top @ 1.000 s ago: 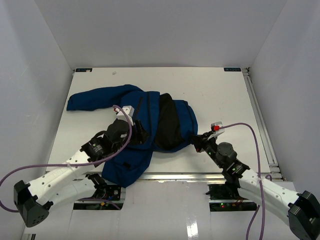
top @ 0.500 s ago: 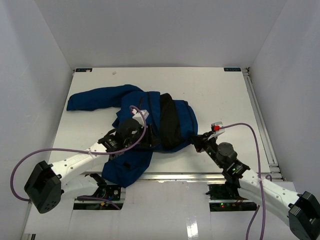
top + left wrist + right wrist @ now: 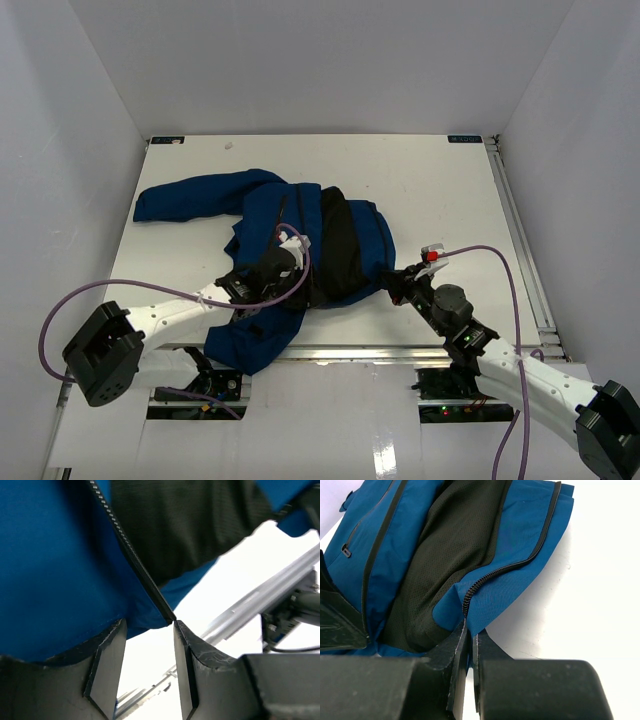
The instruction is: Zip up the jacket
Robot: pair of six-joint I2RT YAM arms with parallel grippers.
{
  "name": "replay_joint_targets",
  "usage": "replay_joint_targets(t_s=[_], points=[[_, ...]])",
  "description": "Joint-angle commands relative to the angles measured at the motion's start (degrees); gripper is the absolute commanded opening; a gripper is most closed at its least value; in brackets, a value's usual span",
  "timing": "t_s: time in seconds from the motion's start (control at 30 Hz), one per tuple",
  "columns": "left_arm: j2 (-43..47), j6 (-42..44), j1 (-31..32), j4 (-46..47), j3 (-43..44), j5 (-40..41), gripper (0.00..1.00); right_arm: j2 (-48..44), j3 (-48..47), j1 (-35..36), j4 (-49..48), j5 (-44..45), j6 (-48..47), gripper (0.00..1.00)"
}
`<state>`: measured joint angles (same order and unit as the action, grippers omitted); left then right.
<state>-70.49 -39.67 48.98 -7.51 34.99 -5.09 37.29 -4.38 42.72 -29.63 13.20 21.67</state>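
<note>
Item: royal-blue fabric jacket (image 3: 265, 200), unzipped, lying centre-left on white surface (image 3: 440, 190). Right gripper (image 3: 471, 630) clenched on one zipper-edge hem corner; left gripper (image 3: 148, 630) parted around the other. Advice: clamp squarely beside the teeth, both ends level.

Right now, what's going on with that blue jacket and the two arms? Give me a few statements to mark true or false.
1. The right tool is shut on the jacket's edge. True.
2. The jacket is fully zipped. False: it lies open, with its black lining showing.
3. The left tool is clamped shut. False: its jaws stand apart, with the zipper's end just at their tips.
4. One sleeve stretches toward the left side of the table. True.
</note>
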Motion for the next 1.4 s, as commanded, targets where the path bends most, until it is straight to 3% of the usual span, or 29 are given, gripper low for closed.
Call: replay_joint_targets(t_s=[0.0,0.1,0.27,0.37,0.43,0.5,0.57,0.67,0.8,0.9,1.07,1.2,1.37], points=[[-0.1,-0.4,0.2,-0.8,0.0,4.5,0.47,-0.3,-1.3,-0.3,-2.5,0.6,-0.2,0.08],[-0.6,-0.6,0.2,-1.4,-0.1,7.8,0.37,0.2,-1.2,-0.4,-2.8,0.4,-0.3,0.08],[-0.4,0.0,0.2,-1.5,-0.8,9.8,0.0,0.1,-1.4,-0.4,-2.5,0.4,-0.4,0.08],[4.1,0.1,0.2,-3.2,-1.1,9.3,0.0,-0.3,-1.6,-0.3,-2.1,0.6,-0.6,0.08],[6.6,0.7,0.2,-5.2,-1.0,7.8,0.13,-0.5,-1.7,-0.4,-1.8,0.7,-0.6,0.08],[11.5,1.1,0.2,-8.8,0.6,8.8,0.44,-0.8,-1.6,-0.4,-1.7,0.9,-0.6,0.08],[14.4,1.9,0.1,-13.5,5.0,12.0,0.63,-1.0,-1.6,-0.4,-1.7,0.9,-0.5,0.08],[16.5,5.4,-2.8,-18.8,12.4,13.0,0.73,-0.7,-1.7,-0.4,-2.1,0.5,-0.6,0.08],[12.0,10.0,-10.9,-20.0,23.8,10.0,0.77,0.0,-2.1,-0.4,-2.2,0.2,-0.7,0.08],[2.1,12.4,-17.7,-20.8,31.4,5.7,0.78,0.4,-1.9,-0.4,-2.6,0.0,-0.7,0.08],[-17.3,14.3,-33.7,-20.8,47.2,-9.7,0.76,1.5,-2.6,-0.4,-3.4,0.2,-1.6,0.08],[-29.9,13.8,-34.5,-19.9,56.4,-17.5,0.76,1.0,-1.9,-0.4,-4.4,0.2,-1.9,0.08],[-41.4,17.2,-31.2,-22.3,64.9,-18.8,0.78,3.3,-1.9,-0.4,-6.1,-1.5,-2.4,0.08]])
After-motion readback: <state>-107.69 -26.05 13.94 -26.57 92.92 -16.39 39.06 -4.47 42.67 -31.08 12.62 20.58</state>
